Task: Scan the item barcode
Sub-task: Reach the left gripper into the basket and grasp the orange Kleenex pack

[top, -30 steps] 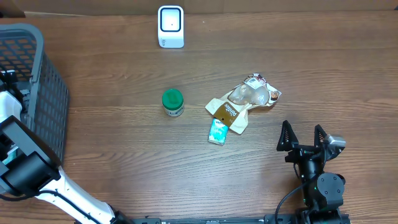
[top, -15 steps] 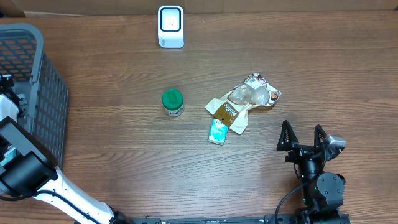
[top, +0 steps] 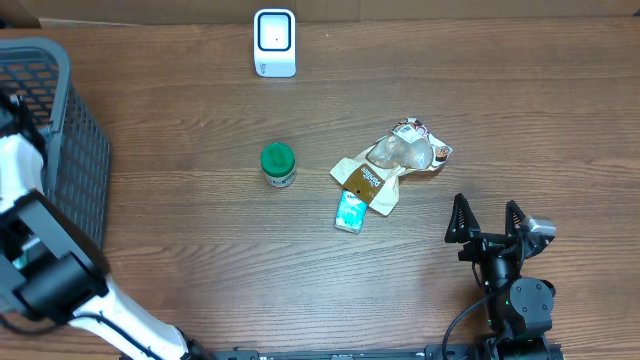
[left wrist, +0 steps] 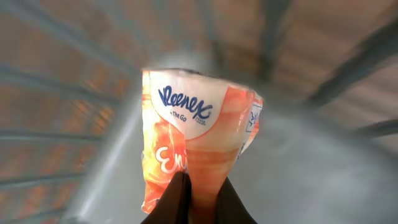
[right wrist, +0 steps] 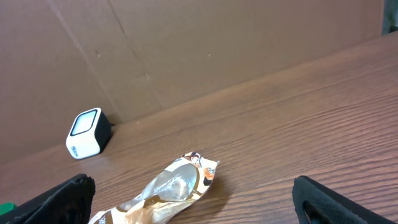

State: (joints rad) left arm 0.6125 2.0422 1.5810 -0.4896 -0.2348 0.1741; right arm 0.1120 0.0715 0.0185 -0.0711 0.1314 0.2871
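Observation:
In the left wrist view, an orange and white Kleenex tissue pack (left wrist: 194,121) fills the middle, blurred basket wires behind it. My left gripper (left wrist: 199,182) is shut on the pack's lower edge, pinching the wrapper between its two black fingers (left wrist: 175,200). From overhead the left arm (top: 18,160) shows, reaching into the grey basket (top: 70,130); the pack is hidden there. The white scanner (top: 275,42) stands at the table's back edge. My right gripper (top: 488,222) rests open near the front right with nothing between its fingers.
A green-lidded jar (top: 278,163), a brown and white pouch (top: 395,160) and a small teal packet (top: 351,211) lie mid-table. The right wrist view shows the pouch (right wrist: 171,186) and the scanner (right wrist: 89,132) before a cardboard wall.
The left gripper has closed on the tissue pack, and the left arm has shifted slightly at the basket. The right arm has not moved.

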